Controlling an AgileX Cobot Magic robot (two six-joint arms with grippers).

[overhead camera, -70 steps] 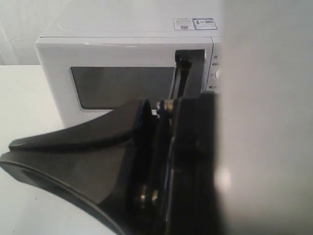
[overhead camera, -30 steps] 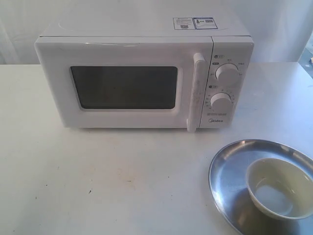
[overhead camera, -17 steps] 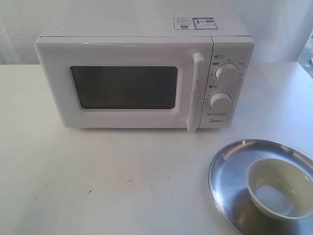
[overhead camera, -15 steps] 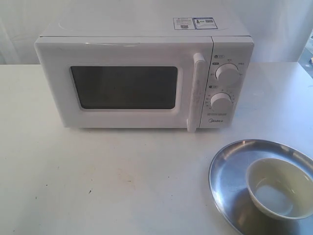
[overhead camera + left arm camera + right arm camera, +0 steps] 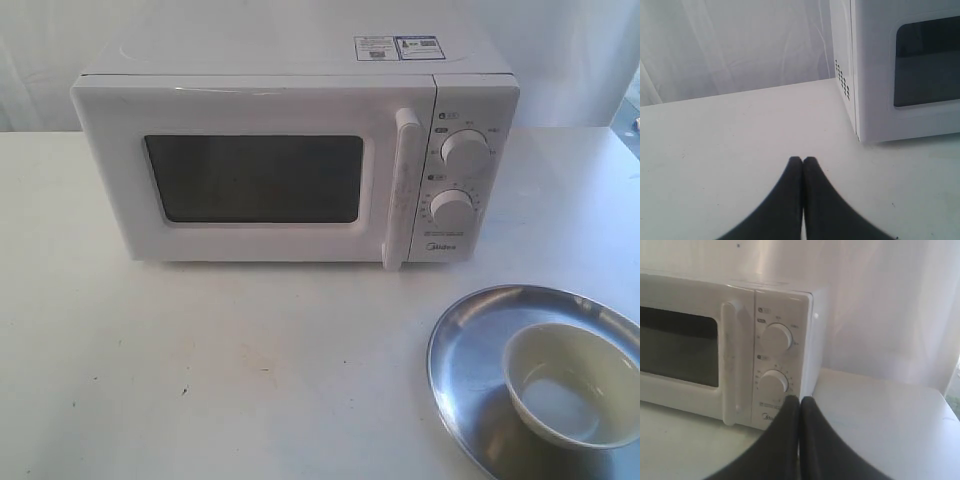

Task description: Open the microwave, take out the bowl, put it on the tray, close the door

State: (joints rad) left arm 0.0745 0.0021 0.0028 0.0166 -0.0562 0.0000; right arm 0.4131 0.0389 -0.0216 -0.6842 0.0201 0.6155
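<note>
1 bowl (image 5: 572, 385) on tray (image 5: 468, 358), microwave (image 5: 250, 105) behind

Before me the white microwave (image 5: 290, 100) stands toward the far edge of the desk (image 5: 230, 370), its dark-windowed door (image 5: 250, 180) shut flush. The cream bowl (image 5: 572, 385) sits upright inside the shiny silver tray (image 5: 462, 350) at my desk's near right corner.

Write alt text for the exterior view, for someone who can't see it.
A white microwave with its door shut stands on a white table. Nearer the camera at right, a cream bowl sits in a silver tray.
</note>
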